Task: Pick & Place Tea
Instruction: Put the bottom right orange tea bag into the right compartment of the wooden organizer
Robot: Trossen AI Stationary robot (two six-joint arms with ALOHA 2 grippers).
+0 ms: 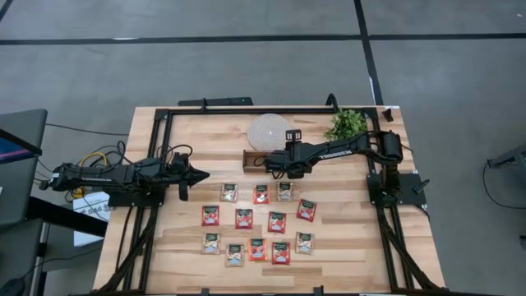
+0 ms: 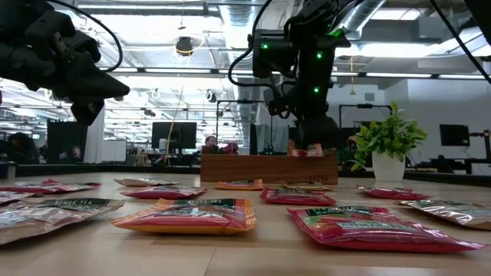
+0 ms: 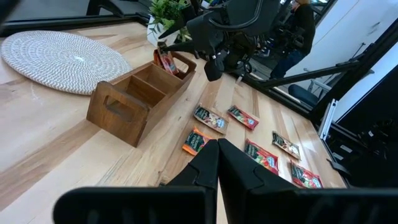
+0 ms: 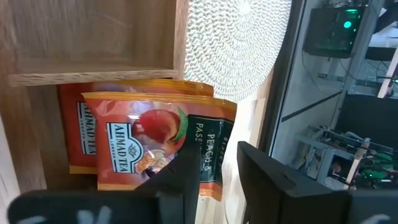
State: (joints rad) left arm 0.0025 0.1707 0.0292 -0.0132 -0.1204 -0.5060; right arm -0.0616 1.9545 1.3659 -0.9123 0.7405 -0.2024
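Observation:
Several tea sachets [image 1: 259, 222], mostly red and some pale, lie flat in rows on the table's near half. Two orange-red sachets [image 4: 149, 137] stand in the end compartment of the brown wooden tray [image 1: 251, 159]; they also show in the left wrist view [image 3: 166, 61]. My right gripper [image 4: 219, 171] hangs open over that compartment [image 1: 278, 163], and the front sachet's dark green edge [image 4: 214, 149] lies in the gap between its fingers. My left gripper [image 1: 197, 174] is shut and hovers above the table's left side, clear of everything [image 3: 217, 152]. My right gripper holds still at the front sachet in the tray's end compartment. One finger [image 4: 180, 177] overlaps the sachet's face, and I cannot tell whether it touches. The sachet stands in the tray, leaning against the one behind it.
A round woven mat [image 1: 269, 130] lies at the far edge behind the tray, with a small potted plant [image 1: 347, 123] to its right. The tray's other two compartments [image 3: 134, 87] hold nothing. Bare wood lies between the tray and the sachet rows.

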